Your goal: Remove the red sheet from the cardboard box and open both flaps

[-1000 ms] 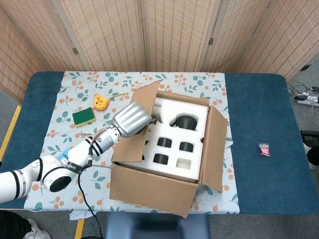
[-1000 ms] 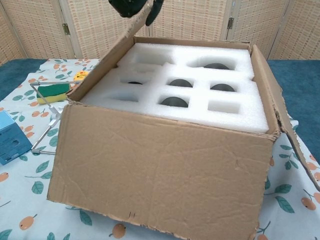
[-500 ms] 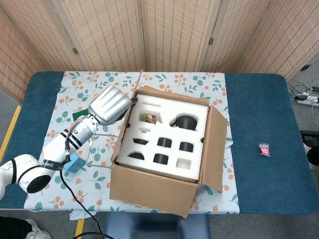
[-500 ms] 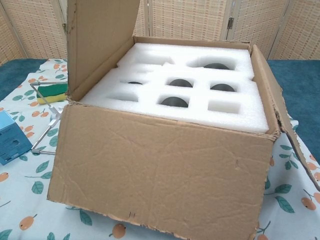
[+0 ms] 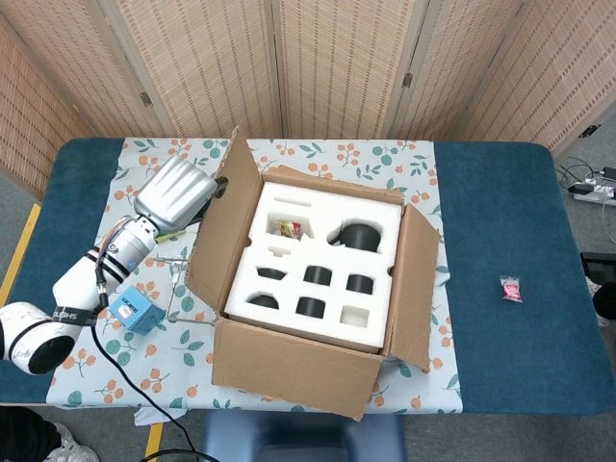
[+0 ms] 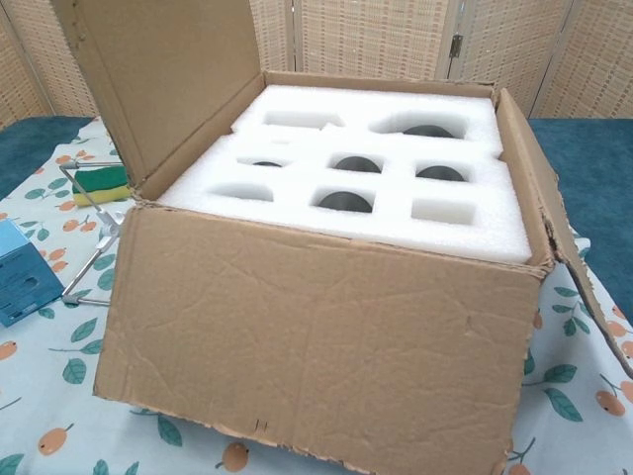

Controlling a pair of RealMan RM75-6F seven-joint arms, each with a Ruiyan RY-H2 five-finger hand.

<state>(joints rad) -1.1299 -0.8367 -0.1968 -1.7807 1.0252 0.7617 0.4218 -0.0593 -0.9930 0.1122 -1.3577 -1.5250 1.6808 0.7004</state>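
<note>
mostly done: box (image 5: 308, 289) on bench (image 5: 500, 241), brown corrugated card, left flap (image 5: 219, 226) swung outward, right flap (image 5: 412, 279) open too. white foam insert (image 5: 322, 255), round black cutouts. left hand (image 5: 173, 197) behind left flap, grip state unclear. small red-pink sheet (image 5: 511, 288) lies well apart on blue bench.

Looking like a lab / demo rig, not a home: table (image 5: 500, 250) w/ blue cover sitting before woven folding screens (image 5: 337, 58), floral cloth (image 5: 164, 154) lying over it, yellow floor tape (image 5: 17, 252), cables (image 5: 589, 183) trailing at right.
</note>
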